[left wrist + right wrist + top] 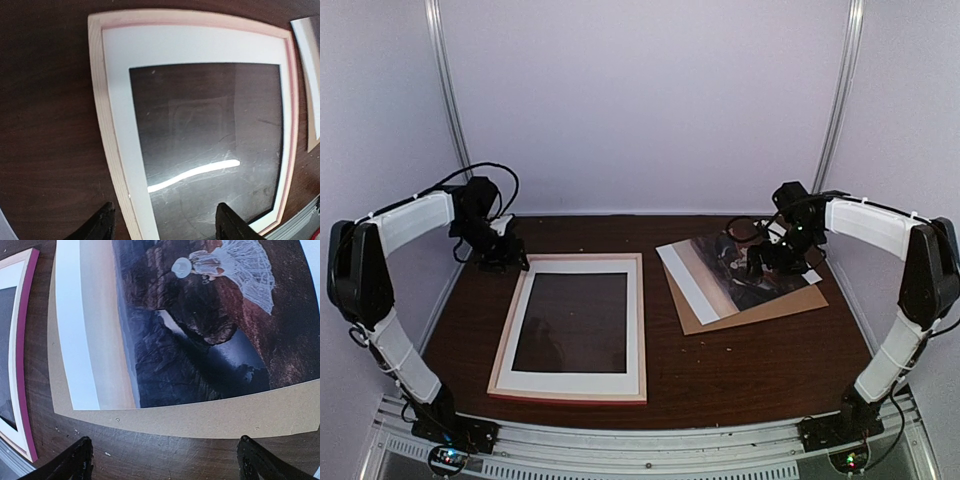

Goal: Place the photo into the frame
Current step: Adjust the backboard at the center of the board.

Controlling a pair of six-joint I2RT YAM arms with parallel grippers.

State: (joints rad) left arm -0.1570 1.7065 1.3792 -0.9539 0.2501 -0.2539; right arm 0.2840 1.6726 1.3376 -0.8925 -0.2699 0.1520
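On the table's right side: the photo [745, 270] is laid picture-up on a brown backing board [765, 308], well apart from the frame.
On the table's left side: the frame [641, 330] is laid flat with pale wood uppermost and pink showing only at the edges. A white mount and a glossy pane are seen within.
Left gripper [506, 258]: held above the frame's far left corner. The jaws are parted and nothing is between them.
Right gripper [770, 262]: held above the photo. The jaws are spread wide and nothing is gripped.
Photo, handling: judged thin, light and limp. Sagging or creasing is to be expected if it is lifted by one corner, and the printed face is likely to mark.
Photo, hold advised: the white margin on the frame side is to be pinched, and the dark picture area avoided.
Risk noted: the print lies flush on the board, so an edge must be raised first or the board may be taken with it.
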